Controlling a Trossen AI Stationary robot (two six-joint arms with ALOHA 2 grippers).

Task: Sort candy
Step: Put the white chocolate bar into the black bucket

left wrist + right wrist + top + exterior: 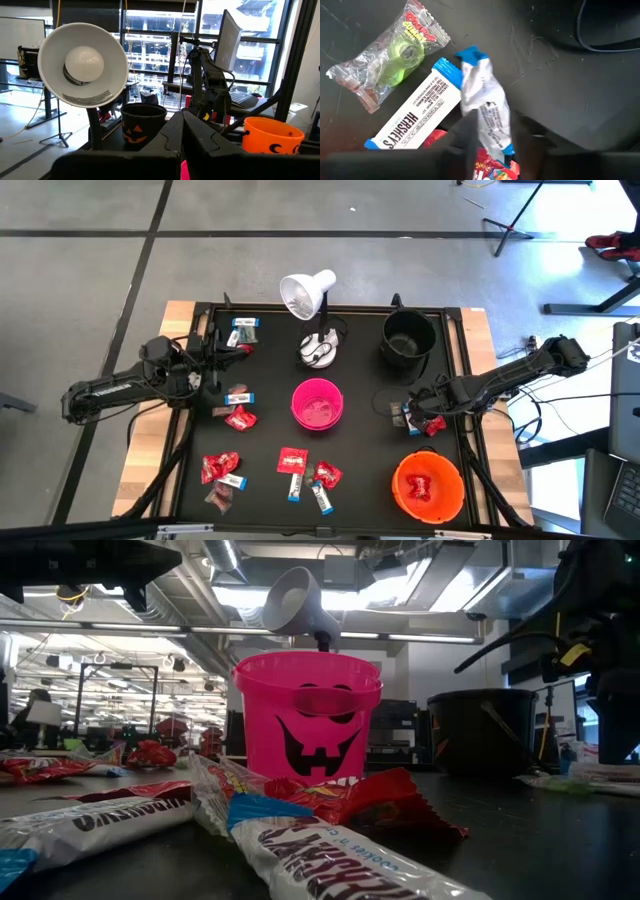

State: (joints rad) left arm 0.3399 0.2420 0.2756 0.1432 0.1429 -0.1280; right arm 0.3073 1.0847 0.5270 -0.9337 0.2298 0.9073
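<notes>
Pinching a white-and-blue bar (485,107), right end effector (415,417); left end effector (222,352) pressed together

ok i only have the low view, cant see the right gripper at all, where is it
Observer: The right gripper is low over a small candy pile, between the black bucket and the orange bucket.
Operator: got anything in it
Observer: Yes, its wrist view shows it pinching a crumpled white-and-blue bar by one end.
Operator: and the orange bucket, anything inside
Observer: A few red packets lie in it.
</notes>
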